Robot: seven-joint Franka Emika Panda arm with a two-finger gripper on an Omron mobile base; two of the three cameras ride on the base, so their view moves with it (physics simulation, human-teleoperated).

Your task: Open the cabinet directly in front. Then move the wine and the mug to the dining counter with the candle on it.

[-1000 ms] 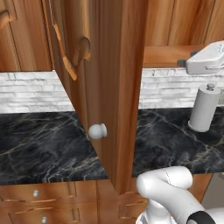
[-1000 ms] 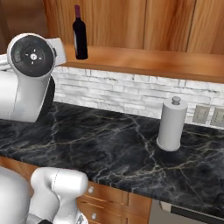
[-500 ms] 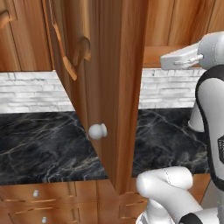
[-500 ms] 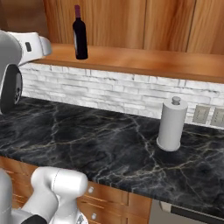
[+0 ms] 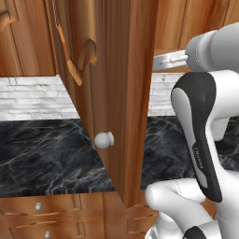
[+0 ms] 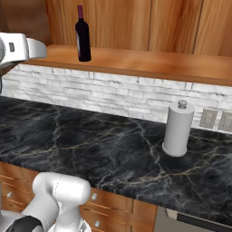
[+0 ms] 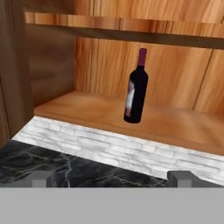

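The cabinet (image 5: 122,79) stands open, its door swung out toward me with a round silver knob (image 5: 104,139). The wine (image 7: 136,88), a dark bottle with a red foil neck, stands upright on the cabinet's lower shelf (image 7: 83,111); the right base view shows the wine (image 6: 82,35) at the shelf's left end. My gripper (image 7: 111,179) is open and empty, level with the shelf's front edge and well short of the bottle. The hand (image 6: 21,47) hangs at the left edge of the right base view. The mug, the dining counter and the candle are out of view.
A black marble counter (image 6: 90,145) backed by white brick runs under the cabinet. A white paper-towel roll (image 6: 177,129) stands on it at the right, near wall outlets (image 6: 216,120). Drawer units (image 5: 46,219) sit below. The open door juts out over the counter's left part.
The arm has swung up and left, bringing the hand from the right toward the open cabinet. The gripper stayed open. The bottle and the door have not moved.
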